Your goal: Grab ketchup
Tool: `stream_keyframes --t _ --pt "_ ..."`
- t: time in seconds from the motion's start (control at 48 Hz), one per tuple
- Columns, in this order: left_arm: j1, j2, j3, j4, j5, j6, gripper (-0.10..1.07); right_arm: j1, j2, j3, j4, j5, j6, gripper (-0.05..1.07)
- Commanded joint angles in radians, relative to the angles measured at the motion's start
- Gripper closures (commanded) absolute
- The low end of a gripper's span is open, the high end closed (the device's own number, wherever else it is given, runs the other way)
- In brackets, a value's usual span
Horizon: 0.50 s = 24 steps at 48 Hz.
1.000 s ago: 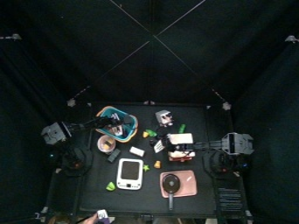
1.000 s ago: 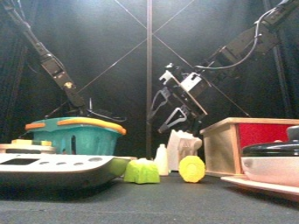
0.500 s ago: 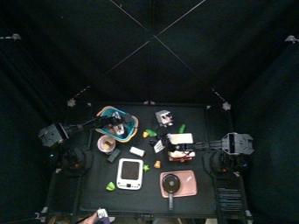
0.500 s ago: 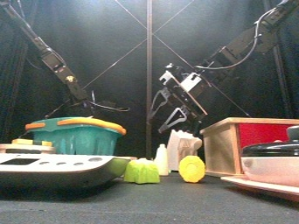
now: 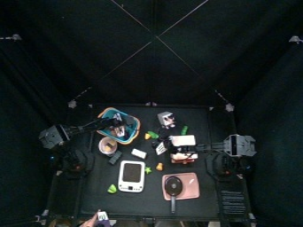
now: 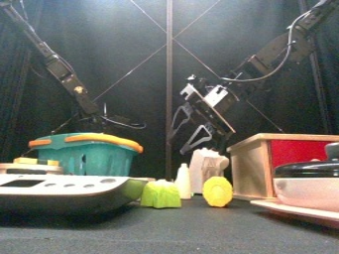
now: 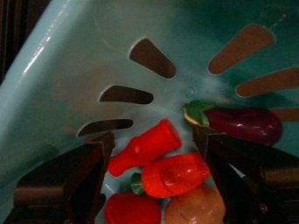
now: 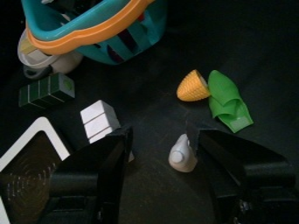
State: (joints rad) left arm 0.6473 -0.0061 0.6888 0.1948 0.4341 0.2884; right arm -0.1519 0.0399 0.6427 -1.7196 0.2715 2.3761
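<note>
Reaching into the teal plastic basket (image 7: 82, 96), left gripper (image 7: 162, 166) jaws spread wide around the red ketchup bottle (image 7: 145, 147), low centre of frame, not gripped. Right gripper (image 8: 176, 162) hangs open.

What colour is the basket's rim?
Orange, over a teal body; the basket shows it best in the front view.
</note>
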Motion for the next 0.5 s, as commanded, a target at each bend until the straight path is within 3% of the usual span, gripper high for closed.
stream_keyframes --t 0.0,0.479 --pt "0.003 -0.017 -0.014 0.015 -0.002 -0.005 -0.05 -0.008 -0.014 -0.026 -0.002 0.000 -0.002 0.16" --pt "0.005 0.000 -0.003 0.066 0.054 -0.002 -0.05 -0.009 -0.009 -0.029 0.000 -0.014 -0.002 0.16"
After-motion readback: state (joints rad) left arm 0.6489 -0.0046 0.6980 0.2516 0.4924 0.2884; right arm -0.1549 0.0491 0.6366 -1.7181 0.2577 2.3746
